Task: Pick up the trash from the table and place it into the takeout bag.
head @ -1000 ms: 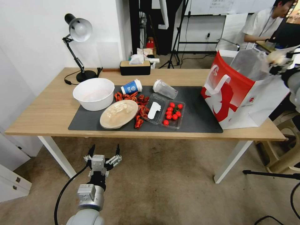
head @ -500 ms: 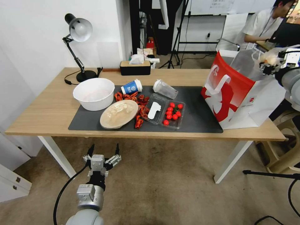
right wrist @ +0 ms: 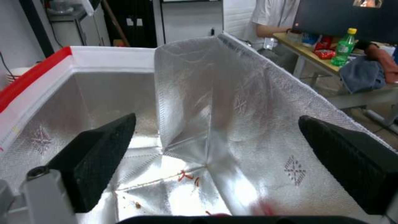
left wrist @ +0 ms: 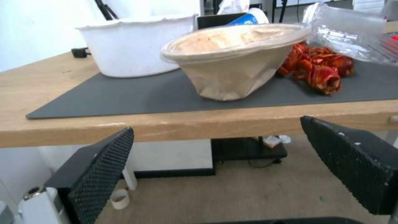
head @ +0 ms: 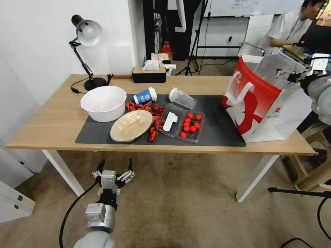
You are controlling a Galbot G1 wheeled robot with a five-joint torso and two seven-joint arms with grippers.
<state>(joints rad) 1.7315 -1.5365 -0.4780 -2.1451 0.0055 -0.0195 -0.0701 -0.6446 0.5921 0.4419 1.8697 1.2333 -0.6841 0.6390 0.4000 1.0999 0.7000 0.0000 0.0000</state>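
The red-and-white takeout bag (head: 262, 103) stands open at the table's (head: 51, 127) right end. My right gripper (head: 288, 75) hangs open over its mouth, with nothing between its fingers (right wrist: 215, 118); below it is the silver foil lining (right wrist: 232, 102) with a few red scraps on the bottom. Trash lies on the dark mat (head: 220, 131): a blue-and-white paper cup (head: 145, 95) on its side, a clear plastic cup (head: 182, 98), a round tan lidded bowl (head: 131, 125) and red shell scraps (head: 157, 119). My left gripper (head: 116, 162) waits open below the table's front edge.
A white bowl (head: 103, 102), a clear tray with a white spoon (head: 170, 120) and a clear tray of cherry tomatoes (head: 191, 125) also sit on the mat. A desk lamp (head: 86, 34) and a tissue box (head: 149, 74) stand at the back. A stool (head: 317, 165) is right of the table.
The right gripper held a clear-wrapped bundle beside the bag's mouth; it has moved left over the bag, and the bundle is gone from its fingers. The left arm has not moved.
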